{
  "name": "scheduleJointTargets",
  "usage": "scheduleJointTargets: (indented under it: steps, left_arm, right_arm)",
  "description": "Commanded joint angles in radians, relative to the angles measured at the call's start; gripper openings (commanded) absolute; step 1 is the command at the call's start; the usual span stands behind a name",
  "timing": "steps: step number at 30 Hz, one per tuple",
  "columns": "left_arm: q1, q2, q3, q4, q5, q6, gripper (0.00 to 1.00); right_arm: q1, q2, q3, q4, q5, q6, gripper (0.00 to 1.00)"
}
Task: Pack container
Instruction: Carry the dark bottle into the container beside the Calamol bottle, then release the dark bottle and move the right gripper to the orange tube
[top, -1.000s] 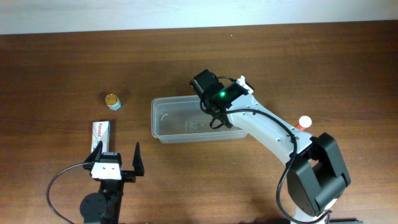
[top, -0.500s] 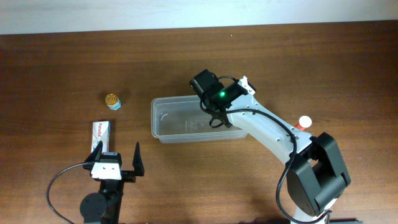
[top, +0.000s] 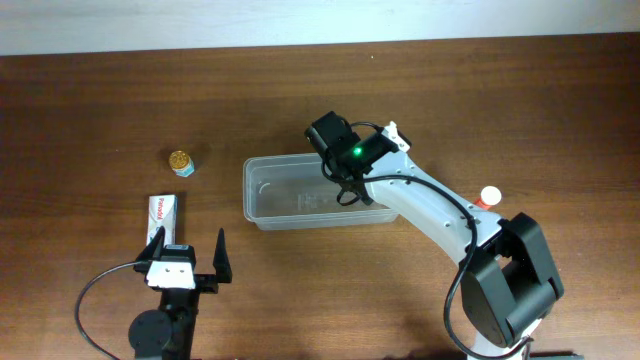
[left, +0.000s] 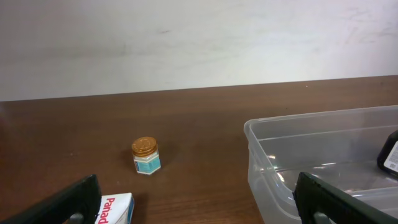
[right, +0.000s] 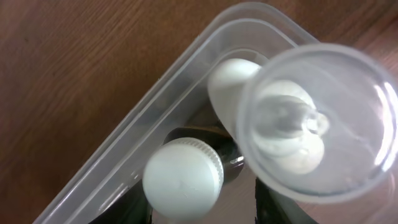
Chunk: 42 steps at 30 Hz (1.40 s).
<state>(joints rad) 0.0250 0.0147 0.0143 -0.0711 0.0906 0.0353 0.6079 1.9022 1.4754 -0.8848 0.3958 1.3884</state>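
Note:
The clear plastic container (top: 262, 196) lies mid-table; it also shows in the left wrist view (left: 267, 155) and its corner in the right wrist view (right: 149, 112). My right gripper (top: 350, 190) reaches down into its right end. In the right wrist view its jaws (right: 202, 208) stand apart on either side of a dark bottle with a white cap (right: 182, 180); bare floor shows between the cap and the right jaw. A white bottle with a clear cap (right: 311, 124) stands beside it in the container. My left gripper (top: 188, 252) is open and empty at the front left.
A small jar with a gold lid (top: 180, 160) (left: 146, 155) and a white Panadol box (top: 161, 211) (left: 115, 210) lie left of the container. An orange-red tube with a white cap (top: 489, 196) stands to the right, beside my right arm.

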Motion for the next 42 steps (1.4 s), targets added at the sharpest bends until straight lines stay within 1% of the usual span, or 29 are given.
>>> scheduleJointTargets:
  steps: [1, 3, 4, 6, 9, 11, 16, 18, 22, 23, 24, 30, 31, 34, 38, 39, 40, 42]
  left_arm:
    - [0.005, -0.003, -0.005, -0.001, 0.011, 0.015, 0.99]
    - [0.005, -0.003, -0.005, 0.0, 0.011, 0.015, 0.99]
    - [0.005, -0.003, -0.005, -0.001, 0.011, 0.015, 0.99]
    - [0.005, -0.003, -0.005, 0.0, 0.011, 0.015, 0.99]
    - [0.005, -0.003, -0.005, -0.001, 0.011, 0.015, 0.99]
    - [0.005, -0.003, -0.005, -0.001, 0.011, 0.015, 0.99]
    - [0.005, -0.003, -0.005, 0.0, 0.011, 0.015, 0.99]
    - [0.005, -0.003, -0.005, 0.0, 0.011, 0.015, 0.99]
    - [0.005, -0.003, -0.005, -0.001, 0.011, 0.015, 0.99]
    - [0.005, -0.003, -0.005, 0.0, 0.011, 0.015, 1.0]
    - [0.005, -0.003, -0.005, -0.001, 0.011, 0.015, 0.99]
    - [0.005, -0.003, -0.005, 0.0, 0.011, 0.015, 1.0]
    - [0.005, -0.003, -0.005, -0.001, 0.011, 0.015, 0.99]
    - [0.005, -0.003, -0.005, -0.001, 0.011, 0.015, 0.99]
    - [0.005, -0.003, -0.005, -0.001, 0.011, 0.015, 0.99]
    - [0.005, -0.003, -0.005, 0.0, 0.011, 0.015, 0.99]
    - [0.005, -0.003, -0.005, -0.001, 0.011, 0.015, 0.99]
    - [0.005, -0.003, -0.005, -0.001, 0.011, 0.015, 0.99]
  right_arm:
    - [0.007, -0.006, 0.055, 0.0, -0.008, -0.122, 0.44]
    - [0.007, -0.02, 0.089, 0.0, -0.047, -0.209, 0.45]
    - [0.007, -0.037, 0.134, -0.002, -0.097, -0.317, 0.48]
    - [0.007, -0.055, 0.187, -0.026, -0.142, -0.393, 0.51]
    - [0.007, -0.075, 0.293, -0.144, -0.164, -0.439, 0.53]
    - [0.005, -0.082, 0.37, -0.238, -0.16, -0.479, 0.56]
    - [-0.023, -0.092, 0.576, -0.499, -0.152, -0.552, 0.57]
    - [-0.045, -0.095, 0.643, -0.598, -0.149, -0.582, 0.6]
    - [-0.115, -0.104, 0.727, -0.79, -0.148, -0.6, 0.62]
    - [-0.137, -0.109, 0.732, -0.814, -0.15, -0.608, 0.61]
    - [-0.165, -0.121, 0.727, -0.814, -0.177, -0.672, 0.61]
    - [-0.336, -0.175, 0.727, -0.814, -0.263, -0.758, 0.64]
    - [-0.364, -0.18, 0.726, -0.814, -0.28, -0.782, 0.66]
    - [-0.466, -0.195, 0.71, -0.814, -0.363, -0.884, 0.67]
    - [-0.593, -0.231, 0.624, -0.814, -0.388, -0.933, 0.68]
    - [-0.62, -0.242, 0.595, -0.814, -0.388, -0.941, 0.7]
    - [-0.653, -0.254, 0.556, -0.814, -0.388, -0.955, 0.74]
    - [-0.711, -0.268, 0.486, -0.814, -0.388, -0.987, 0.74]
